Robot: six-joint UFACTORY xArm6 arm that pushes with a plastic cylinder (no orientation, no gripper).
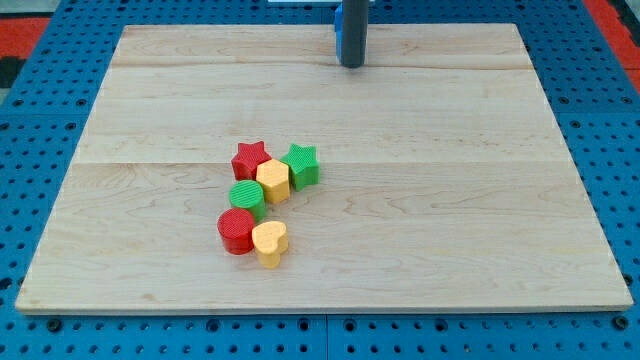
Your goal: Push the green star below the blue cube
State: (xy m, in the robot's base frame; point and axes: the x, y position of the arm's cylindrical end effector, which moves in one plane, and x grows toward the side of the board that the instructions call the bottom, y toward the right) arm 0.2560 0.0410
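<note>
The green star (302, 165) sits left of the board's middle, at the right end of a tight cluster, touching a yellow hexagonal block (272, 181). My tip (351, 65) rests on the board near the view's top, well above the cluster and a little to its right. A blue block (338, 22) shows as a sliver at the rod's left side by the board's top edge. Most of it is hidden by the rod, so I cannot make out its shape.
In the cluster are a red star (250, 158), a green cylinder (246, 198), a red cylinder (237, 230) and a yellow heart (269, 242). The wooden board (450, 200) lies on a blue perforated table.
</note>
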